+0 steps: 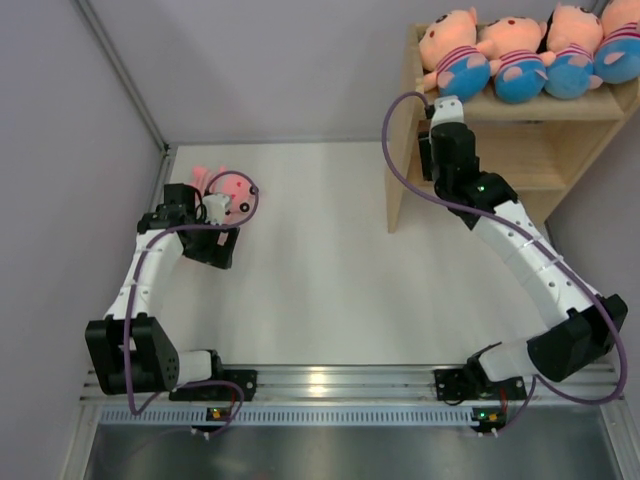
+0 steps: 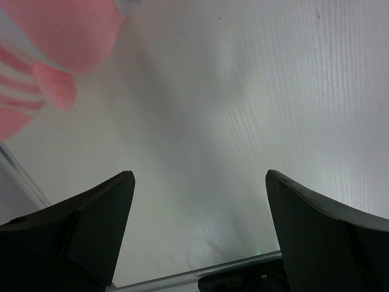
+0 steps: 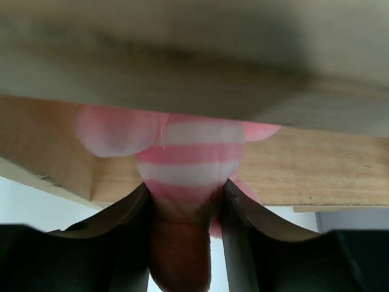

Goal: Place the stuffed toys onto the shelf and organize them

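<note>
Several peach-faced stuffed toys with blue bottoms (image 1: 515, 60) lie in a row on the top of the wooden shelf (image 1: 405, 170) at the back right. My right gripper (image 1: 445, 105) is at the shelf's left end, just under the top board. In the right wrist view it (image 3: 185, 185) is shut on a pink-and-white striped toy (image 3: 191, 152), held against the wood (image 3: 334, 176). A pink-and-white striped toy (image 1: 230, 185) lies on the table at the left. My left gripper (image 1: 212, 240) is open and empty beside it. In the left wrist view (image 2: 197, 176) the toy (image 2: 55, 42) lies outside the fingers.
Grey walls close the left and back sides, and the shelf stands against the right one. A metal rail (image 1: 340, 382) runs along the table's near edge between the arm bases. White tabletop (image 1: 320, 250) lies between the arms.
</note>
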`<action>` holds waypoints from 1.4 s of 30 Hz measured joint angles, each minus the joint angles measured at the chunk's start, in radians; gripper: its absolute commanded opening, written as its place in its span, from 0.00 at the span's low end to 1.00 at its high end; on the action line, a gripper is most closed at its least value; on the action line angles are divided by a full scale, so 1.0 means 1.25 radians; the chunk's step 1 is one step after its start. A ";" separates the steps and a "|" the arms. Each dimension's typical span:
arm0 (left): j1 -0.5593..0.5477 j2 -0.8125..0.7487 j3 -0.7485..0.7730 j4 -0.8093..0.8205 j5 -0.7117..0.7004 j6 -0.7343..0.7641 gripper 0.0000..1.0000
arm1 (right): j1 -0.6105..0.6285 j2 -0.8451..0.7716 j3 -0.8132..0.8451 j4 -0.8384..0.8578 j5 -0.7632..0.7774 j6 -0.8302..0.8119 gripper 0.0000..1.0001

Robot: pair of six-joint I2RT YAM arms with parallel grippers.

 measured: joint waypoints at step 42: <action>0.167 0.216 0.072 0.209 -0.112 0.237 0.87 | 0.002 -0.147 -0.120 0.107 -0.323 -0.100 0.72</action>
